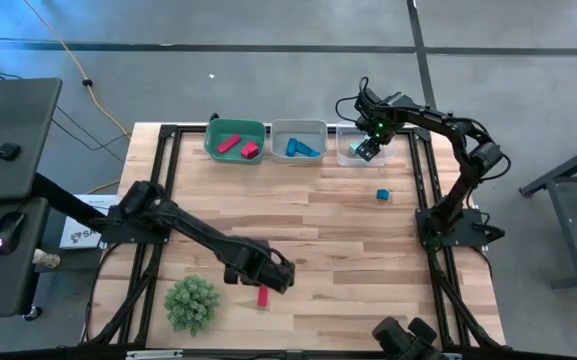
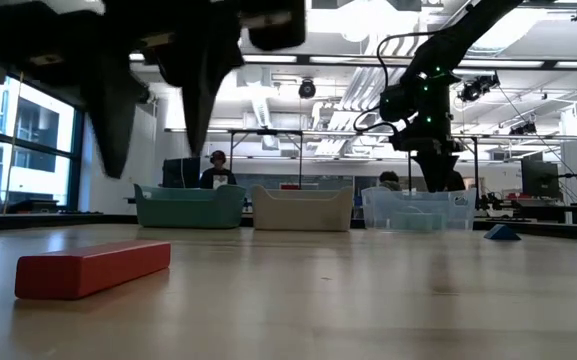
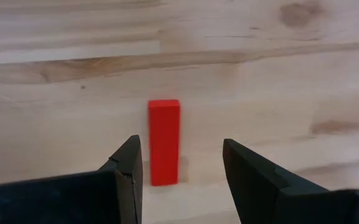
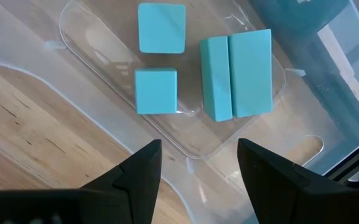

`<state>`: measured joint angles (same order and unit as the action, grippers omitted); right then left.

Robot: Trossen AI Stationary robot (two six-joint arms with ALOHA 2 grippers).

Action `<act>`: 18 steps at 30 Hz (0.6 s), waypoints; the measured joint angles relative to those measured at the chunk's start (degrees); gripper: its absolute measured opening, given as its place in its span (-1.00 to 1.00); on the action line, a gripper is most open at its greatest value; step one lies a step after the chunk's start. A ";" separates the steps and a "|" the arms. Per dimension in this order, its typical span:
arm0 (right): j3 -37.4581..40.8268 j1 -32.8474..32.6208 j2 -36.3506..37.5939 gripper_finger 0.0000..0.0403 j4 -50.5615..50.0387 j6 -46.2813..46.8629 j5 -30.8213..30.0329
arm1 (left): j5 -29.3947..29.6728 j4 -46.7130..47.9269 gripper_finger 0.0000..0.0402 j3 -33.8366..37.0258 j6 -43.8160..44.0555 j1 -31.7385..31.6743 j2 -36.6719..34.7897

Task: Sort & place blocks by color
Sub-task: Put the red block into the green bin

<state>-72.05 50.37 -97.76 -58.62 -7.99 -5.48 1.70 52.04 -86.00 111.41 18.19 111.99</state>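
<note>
While the left gripper (image 1: 268, 278) hangs open over the red bar (image 1: 263, 296), the pick calls for a centred, straight descent.
From above, the bar lies just beside the spiky green ball (image 1: 192, 302), well apart from the green bin (image 1: 211, 148) of reds; the right gripper (image 1: 366, 150) is over the clear bin (image 1: 346, 133). At table height the bar lies flat. Left wrist: spread fingers (image 3: 128, 171) straddle it off-centre, so shift sideways first. Right wrist: open jaws, empty, above four teal blocks (image 4: 235, 74).

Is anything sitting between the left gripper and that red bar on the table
Nothing visible. The left gripper hangs open right over the red rectangular bar, which lies alone on the bare wooden table between its fingers.
</note>
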 joint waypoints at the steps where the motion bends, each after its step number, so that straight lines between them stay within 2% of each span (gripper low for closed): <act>1: 0.00 0.00 0.00 -0.01 -0.01 0.00 0.00 | -0.01 0.27 -0.29 0.09 0.47 0.35 0.27; 6: -0.54 0.00 -0.02 -0.01 -0.18 -1.33 0.03 | -0.37 -1.93 -0.29 0.08 2.25 2.14 2.28; 12: -6.36 -0.23 -0.02 -0.01 -3.16 -0.46 0.27 | -2.09 -6.52 -0.29 0.07 2.96 3.20 5.61; 18: -13.05 -2.19 0.27 -0.01 -11.36 1.58 7.74 | -3.01 -7.71 -0.29 0.15 3.50 3.20 7.64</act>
<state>-85.10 48.18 -97.48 -69.99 -6.41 2.26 -1.31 44.33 -85.85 114.91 21.39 119.63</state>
